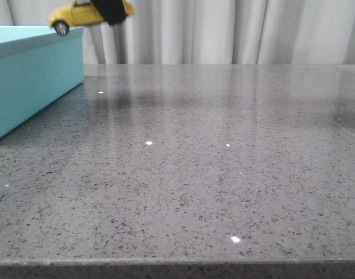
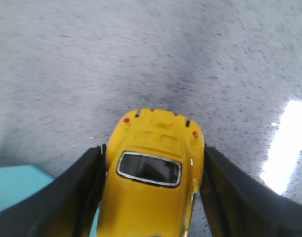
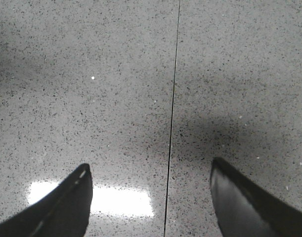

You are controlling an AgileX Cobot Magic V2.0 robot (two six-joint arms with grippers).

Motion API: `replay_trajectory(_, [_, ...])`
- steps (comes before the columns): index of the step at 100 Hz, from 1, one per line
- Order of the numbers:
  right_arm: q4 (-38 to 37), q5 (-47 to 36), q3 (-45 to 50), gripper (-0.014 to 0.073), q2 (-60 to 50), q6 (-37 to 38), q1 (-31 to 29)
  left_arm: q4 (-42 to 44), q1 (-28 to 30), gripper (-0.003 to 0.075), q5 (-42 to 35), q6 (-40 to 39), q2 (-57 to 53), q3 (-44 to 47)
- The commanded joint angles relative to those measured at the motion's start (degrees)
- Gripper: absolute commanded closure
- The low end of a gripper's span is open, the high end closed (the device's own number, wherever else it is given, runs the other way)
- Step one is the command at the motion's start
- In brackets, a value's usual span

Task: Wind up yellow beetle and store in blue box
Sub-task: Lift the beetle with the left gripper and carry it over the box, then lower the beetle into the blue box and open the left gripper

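The yellow beetle (image 2: 153, 190) is held in the air, clamped by its sides between the left gripper (image 2: 151, 197) fingers (image 2: 79, 197), by the far right corner of the blue box (image 1: 32, 75). The box is set on the grey speckled table (image 1: 212, 174). The right gripper (image 3: 151, 197) is spread wide over bare tabletop, holding nothing.
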Motion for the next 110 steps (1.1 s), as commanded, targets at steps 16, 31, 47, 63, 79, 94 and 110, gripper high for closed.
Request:
replay_trajectory(16, [-0.54, -2.14, -1.28, 0.0085, -2.08, -0.44, -0.08, 6.34, 5.27, 0.0448, 3.01, -6.95, -3.17, -6.74])
replay_trajectory(31, [-0.54, -2.43, -1.28, 0.0085, -2.08, -0.44, -0.08, 5.74, 11.77, 0.0448, 4.53, -11.80, -3.17, -6.74])
replay_trajectory(47, [-0.54, -2.40, -1.28, 0.0085, -2.08, -1.09, -0.08, 0.85, 18.27, 0.0448, 4.53, -13.58, -3.05, -6.74])
replay_trajectory(63, [-0.54, -2.40, -1.28, 0.0085, -2.08, -1.09, -0.08, -2.95, 23.20, 0.0449, 3.97, -13.58, -1.82, -6.26])
replay_trajectory(79, [-0.54, -2.40, -1.28, 0.0085, -2.08, -1.09, -0.08, -3.47, 25.25, 0.0449, 4.56, -14.16, 1.10, -6.13])
replay_trajectory(94, [-0.54, -2.45, -1.28, 0.0085, -2.08, -1.08, -0.08, -3.47, 25.39, 0.0449, 4.31, -14.16, 3.80, -5.86])
replay_trajectory(110, [-0.54, -2.58, -1.28, 0.0085, -2.08, -1.08, -0.08, -4.41, 25.39, 0.0449, 4.25, -14.16, 6.95, -5.12])
